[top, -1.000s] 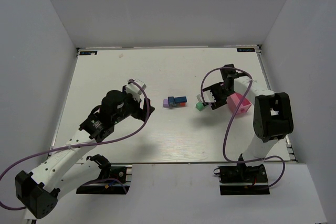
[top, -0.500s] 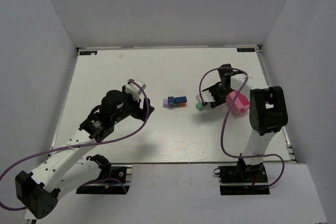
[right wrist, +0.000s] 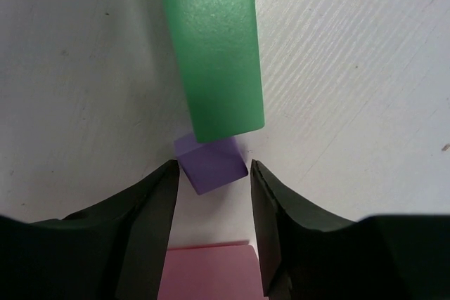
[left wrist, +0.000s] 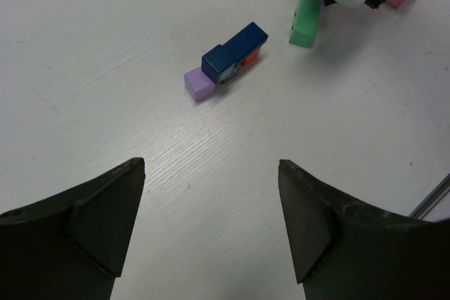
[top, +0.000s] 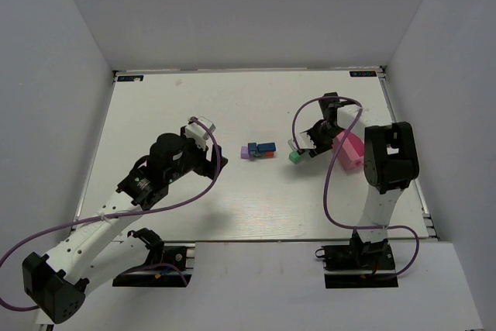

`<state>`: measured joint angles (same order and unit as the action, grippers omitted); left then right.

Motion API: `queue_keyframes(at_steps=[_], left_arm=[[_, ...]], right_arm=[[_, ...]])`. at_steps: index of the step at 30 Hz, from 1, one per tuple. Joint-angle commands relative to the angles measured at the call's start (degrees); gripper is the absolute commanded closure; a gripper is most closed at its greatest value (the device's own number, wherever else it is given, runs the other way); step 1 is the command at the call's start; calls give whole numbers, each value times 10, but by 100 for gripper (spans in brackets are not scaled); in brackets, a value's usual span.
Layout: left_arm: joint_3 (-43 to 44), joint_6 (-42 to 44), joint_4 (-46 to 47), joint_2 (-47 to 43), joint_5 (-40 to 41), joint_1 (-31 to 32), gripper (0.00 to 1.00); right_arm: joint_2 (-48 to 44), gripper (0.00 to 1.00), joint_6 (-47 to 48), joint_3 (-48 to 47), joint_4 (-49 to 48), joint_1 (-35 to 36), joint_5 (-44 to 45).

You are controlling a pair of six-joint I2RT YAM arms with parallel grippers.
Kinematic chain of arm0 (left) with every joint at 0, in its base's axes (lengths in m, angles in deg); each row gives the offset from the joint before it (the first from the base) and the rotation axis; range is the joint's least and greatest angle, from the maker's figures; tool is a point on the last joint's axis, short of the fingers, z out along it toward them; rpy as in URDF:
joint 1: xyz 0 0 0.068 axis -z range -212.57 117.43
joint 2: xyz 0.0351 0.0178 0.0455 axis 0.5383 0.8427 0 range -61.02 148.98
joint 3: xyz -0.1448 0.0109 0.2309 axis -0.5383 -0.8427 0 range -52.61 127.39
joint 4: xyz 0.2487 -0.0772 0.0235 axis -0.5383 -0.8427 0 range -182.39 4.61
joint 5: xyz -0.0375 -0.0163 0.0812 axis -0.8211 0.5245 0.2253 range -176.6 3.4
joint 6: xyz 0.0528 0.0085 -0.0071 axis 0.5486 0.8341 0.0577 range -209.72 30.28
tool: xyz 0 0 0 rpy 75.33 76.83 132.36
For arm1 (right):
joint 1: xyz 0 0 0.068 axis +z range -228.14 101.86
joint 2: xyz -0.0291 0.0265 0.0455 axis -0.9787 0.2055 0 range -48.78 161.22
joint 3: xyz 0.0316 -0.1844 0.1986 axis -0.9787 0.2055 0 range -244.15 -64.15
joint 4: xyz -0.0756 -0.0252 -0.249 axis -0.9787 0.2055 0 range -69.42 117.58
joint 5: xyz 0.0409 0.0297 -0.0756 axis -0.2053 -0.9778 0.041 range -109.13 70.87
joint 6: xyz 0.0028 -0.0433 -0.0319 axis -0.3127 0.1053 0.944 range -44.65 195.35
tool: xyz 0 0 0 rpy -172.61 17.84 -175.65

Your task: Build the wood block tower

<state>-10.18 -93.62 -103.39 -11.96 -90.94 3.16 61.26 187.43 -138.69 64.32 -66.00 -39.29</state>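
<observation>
Mid-table lies a two-layer cluster of wood blocks (top: 260, 150): a purple cube (left wrist: 198, 84), a blue cube (left wrist: 218, 62), a blue brick (left wrist: 246, 38) and a red block (left wrist: 249, 57). A low stacked tower shows. To their right a green brick (right wrist: 214, 54) lies flat, with a small purple cube (right wrist: 211, 164) at its near end. My right gripper (right wrist: 213, 166) is low over the table, its jaws on either side of that cube with slim gaps, still open. My left gripper (left wrist: 211, 164) hovers open and empty to the left of the cluster.
A pink tray (top: 349, 150) sits just right of the right gripper, its edge (right wrist: 207, 272) close behind the fingers. White walls enclose the table on three sides. The right arm's purple cable loops above the tray.
The right jaws have narrowed around the small purple cube, and the right arm's elbow has swung upright. The left arm and the block cluster have not moved.
</observation>
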Motion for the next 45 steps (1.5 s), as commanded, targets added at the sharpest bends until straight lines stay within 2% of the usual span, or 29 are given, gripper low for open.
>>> queue_keyframes(at_steps=[1, 6, 9, 10, 11, 17, 24, 30, 31, 33, 34, 36, 45], left_arm=[[13, 2, -3, -11, -3, -3, 14], [13, 2, -3, -11, -3, -3, 14], [13, 2, -3, -11, -3, -3, 14], [13, 2, -3, -11, -3, -3, 14], [13, 2, -3, -11, -3, -3, 14], [13, 2, -3, -11, -3, -3, 14], [13, 2, -3, -16, 2, -3, 14], [13, 2, -3, -27, 7, -3, 14], [13, 2, -3, -27, 7, -3, 14], [13, 2, -3, -27, 7, -3, 14], [13, 2, -3, -27, 7, -3, 14], [13, 2, -3, -32, 13, -3, 14], [13, 2, -3, -37, 13, -3, 14]], right_arm=[[14, 50, 20, -12, 45, 5, 8], [16, 58, 26, -9, 52, 8, 7], [1, 69, 21, -4, 54, 4, 4], [-2, 78, 18, -3, 53, 2, -1], [-6, 82, 10, -2, 54, 3, -3], [-76, 100, -28, 39, 42, 0, 6], [-140, 100, -154, 42, 27, 6, 7], [-185, 100, -250, 48, 13, 20, -88], [-185, 100, -301, 44, 4, 29, -94], [-181, 100, -327, 29, -5, 40, -106], [-180, 100, -375, 24, -4, 52, -107], [-171, 100, -436, 8, -11, 83, -96], [-156, 100, -543, -3, -69, 173, -16]])
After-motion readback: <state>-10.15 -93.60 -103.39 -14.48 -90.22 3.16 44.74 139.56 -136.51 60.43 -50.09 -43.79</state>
